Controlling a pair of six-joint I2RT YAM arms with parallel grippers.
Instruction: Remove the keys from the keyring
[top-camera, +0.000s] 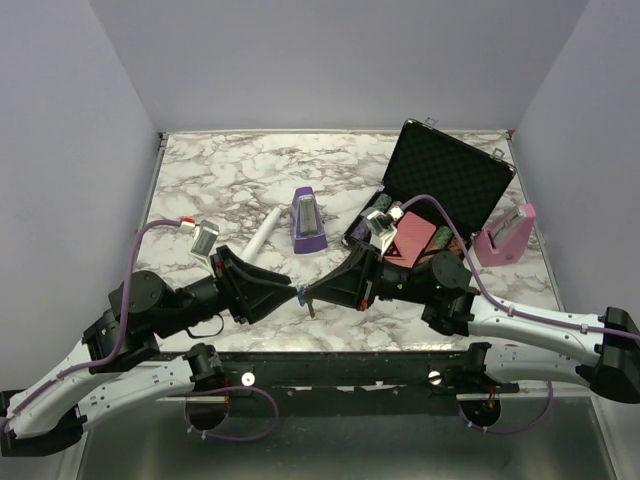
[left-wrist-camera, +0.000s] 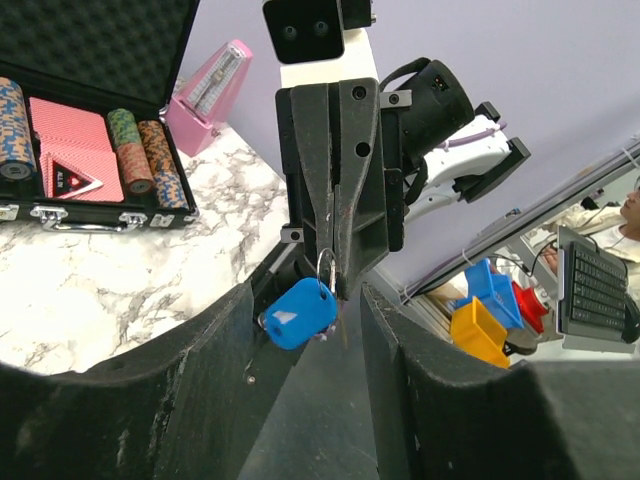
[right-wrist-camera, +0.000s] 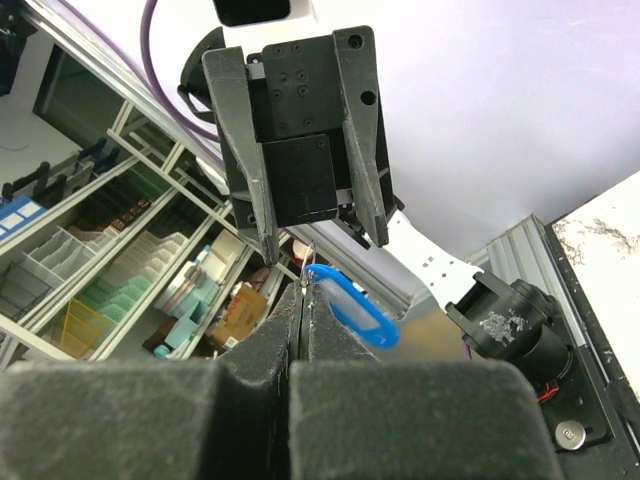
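The two arms are built alike: the left arm (top-camera: 130, 320) and the right arm (top-camera: 520, 325) are clad in white shells along the lower links, while the joints nearer the wrists are finished in matt black. Purple cables (top-camera: 137, 250) are run along both, the left one tipped with a red plug (top-camera: 187, 222). A silver camera box (top-camera: 203, 238) is mounted at each wrist. The left gripper (right-wrist-camera: 322, 248) and right gripper (left-wrist-camera: 338, 280) are formed of angular black blocks dotted with recessed screw holes (right-wrist-camera: 355, 42), and the thick black fingers (left-wrist-camera: 150, 400) are scuffed with pale marks.

Marbled tabletop (top-camera: 220, 170), plain lavender walls (top-camera: 330, 60), storage shelving (right-wrist-camera: 140, 190) with bins (right-wrist-camera: 60, 260) behind
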